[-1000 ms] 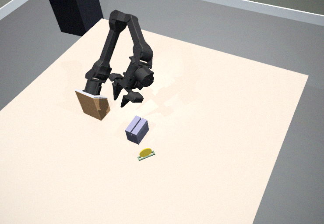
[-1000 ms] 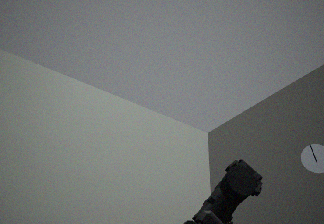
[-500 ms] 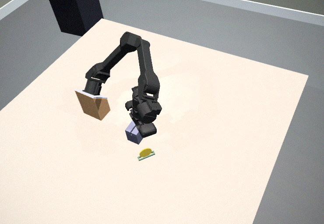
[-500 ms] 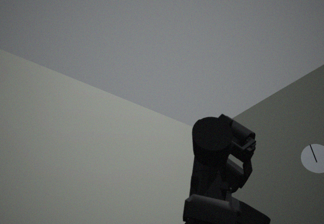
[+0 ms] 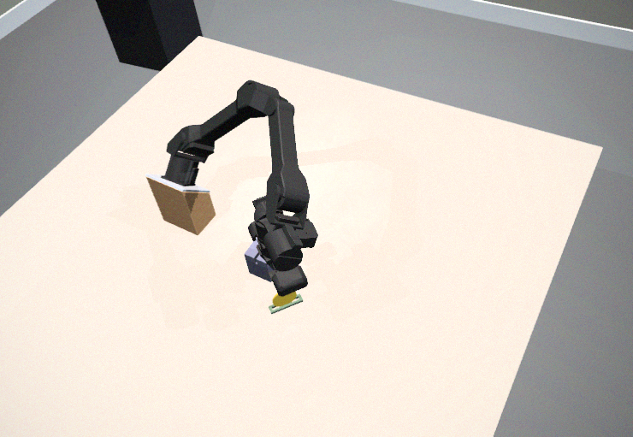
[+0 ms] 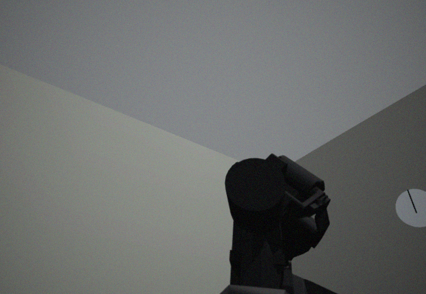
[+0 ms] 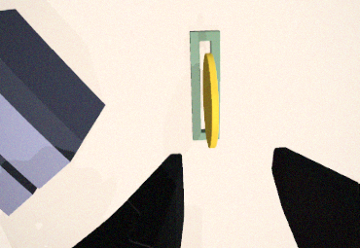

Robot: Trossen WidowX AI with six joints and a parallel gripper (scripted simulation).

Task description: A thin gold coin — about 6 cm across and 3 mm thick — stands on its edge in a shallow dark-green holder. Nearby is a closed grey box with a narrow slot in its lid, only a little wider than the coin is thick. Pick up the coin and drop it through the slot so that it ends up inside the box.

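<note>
The pale cream worktop (image 5: 422, 226) carried everything. The black six-joint arm (image 5: 282, 152) arched out from its tan wedge-shaped base block (image 5: 181, 208), wrist bent down over the grey-lavender slotted box (image 7: 37, 124), which sat just beside the coin's stand and largely under the wrist in the top view. The claw (image 7: 225, 192) hung above the shallow dark-green rectangular holder (image 7: 196, 83), part-open and empty, both fingers apart from the thin gold coin (image 7: 210, 100) standing on edge in it. Judged best: descend straight, straddle the faces evenly, then pinch. Risk: a finger nudging the coin over; the near box crowds that side.
</note>
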